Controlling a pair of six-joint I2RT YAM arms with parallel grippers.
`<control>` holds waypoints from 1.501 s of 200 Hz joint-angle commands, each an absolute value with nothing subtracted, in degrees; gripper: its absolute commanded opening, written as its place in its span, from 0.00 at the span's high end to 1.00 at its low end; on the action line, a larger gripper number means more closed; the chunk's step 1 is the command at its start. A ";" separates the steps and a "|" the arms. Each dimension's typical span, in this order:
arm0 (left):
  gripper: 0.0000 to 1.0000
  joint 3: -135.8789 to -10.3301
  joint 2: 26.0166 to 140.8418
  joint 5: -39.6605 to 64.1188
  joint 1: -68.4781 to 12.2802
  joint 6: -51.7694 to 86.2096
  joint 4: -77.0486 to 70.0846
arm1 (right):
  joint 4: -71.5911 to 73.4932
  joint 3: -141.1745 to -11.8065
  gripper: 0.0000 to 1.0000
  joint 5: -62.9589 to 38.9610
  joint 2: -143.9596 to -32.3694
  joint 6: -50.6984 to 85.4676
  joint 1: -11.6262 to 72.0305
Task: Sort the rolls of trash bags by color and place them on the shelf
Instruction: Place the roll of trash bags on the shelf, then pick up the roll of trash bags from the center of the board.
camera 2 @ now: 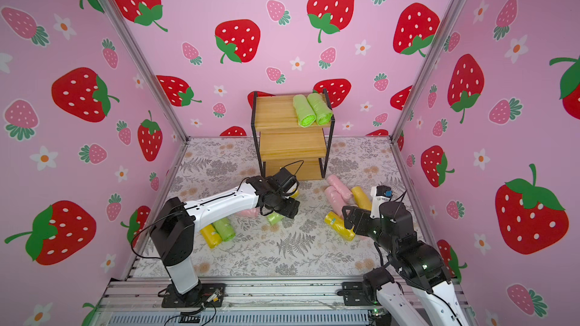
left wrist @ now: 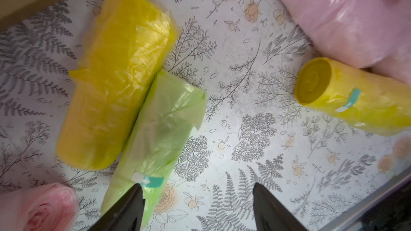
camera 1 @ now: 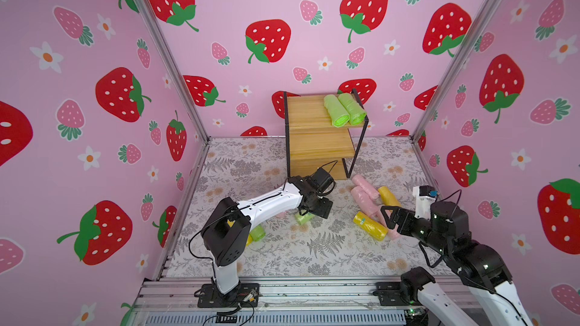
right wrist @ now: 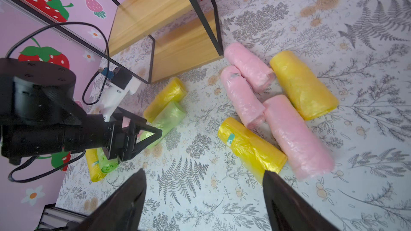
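Note:
The shelf [camera 1: 314,139] stands at the back, with two green rolls [camera 1: 345,110] side by side on its top board. My left gripper [left wrist: 197,185] is open, low over the mat in front of the shelf. One of its fingers [left wrist: 131,207] overlaps the end of a green roll [left wrist: 164,130] that lies against a yellow roll [left wrist: 120,81]. Nothing sits between the jaws. My right gripper [right wrist: 203,171] is open above bare mat, beside a yellow roll [right wrist: 251,147]. Past it lie three pink rolls [right wrist: 242,96] and another yellow roll [right wrist: 302,85].
A green roll [camera 2: 224,228] and a yellow roll [camera 2: 211,235] lie side by side under the left arm, a pink roll [camera 2: 249,213] just behind them. Pink walls close in three sides. An aluminium rail [camera 1: 314,290] runs along the front edge.

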State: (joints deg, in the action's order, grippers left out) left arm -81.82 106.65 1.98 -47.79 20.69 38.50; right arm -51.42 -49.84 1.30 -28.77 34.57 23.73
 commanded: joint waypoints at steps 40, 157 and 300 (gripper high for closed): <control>0.18 -92.33 116.17 1.67 -46.73 15.93 42.55 | -55.35 -48.69 0.12 2.07 -27.05 36.31 23.64; 0.17 -89.12 112.60 0.06 -44.82 13.87 42.88 | -55.72 -48.69 0.12 2.15 -29.64 36.45 23.65; 0.18 -95.48 120.00 -0.28 -45.05 8.09 47.16 | -55.49 -48.36 0.11 2.13 -30.39 36.23 23.64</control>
State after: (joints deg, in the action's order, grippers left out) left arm -92.95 118.61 0.93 -44.84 9.21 45.60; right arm -55.16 -48.86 1.67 -29.71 36.25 23.73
